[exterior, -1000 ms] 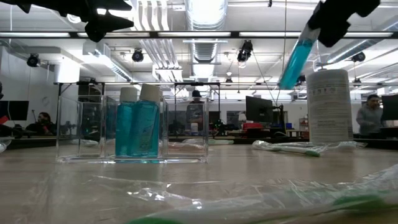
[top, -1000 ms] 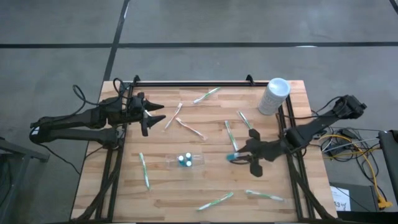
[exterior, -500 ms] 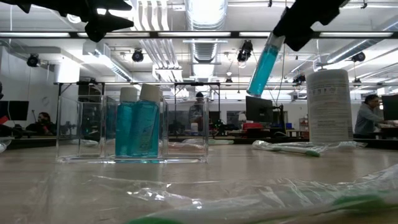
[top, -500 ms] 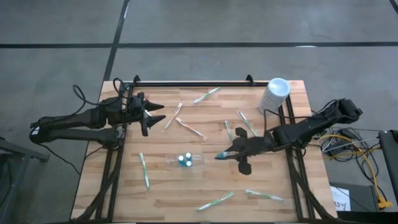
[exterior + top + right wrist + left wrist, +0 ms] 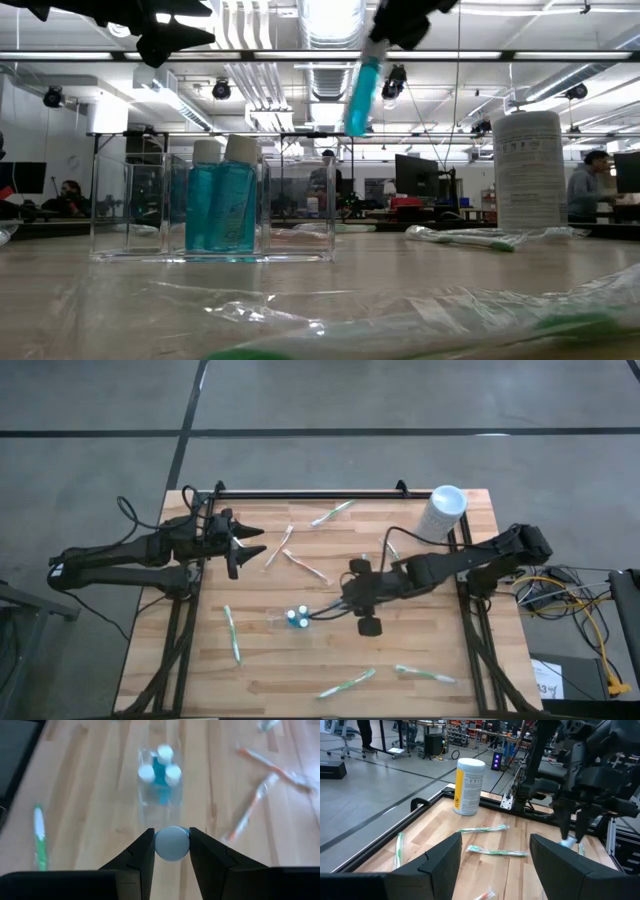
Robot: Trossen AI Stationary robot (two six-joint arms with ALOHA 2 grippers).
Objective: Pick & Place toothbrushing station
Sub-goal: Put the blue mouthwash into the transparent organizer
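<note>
- Long strip lights (image 5: 300,55) are glowing across a ceiling crowded with ducts and pipes.
- A grey concrete floor (image 5: 330,400), crossed by dark seams, is stretching around the wooden table (image 5: 270,660).
- Monitors (image 5: 415,175) and cluttered desks are standing in the far room.
- A person (image 5: 585,190) is standing at the right edge, another (image 5: 68,195) sitting at the left.
- Yellow cables (image 5: 585,625) are lying beside the table.
</note>
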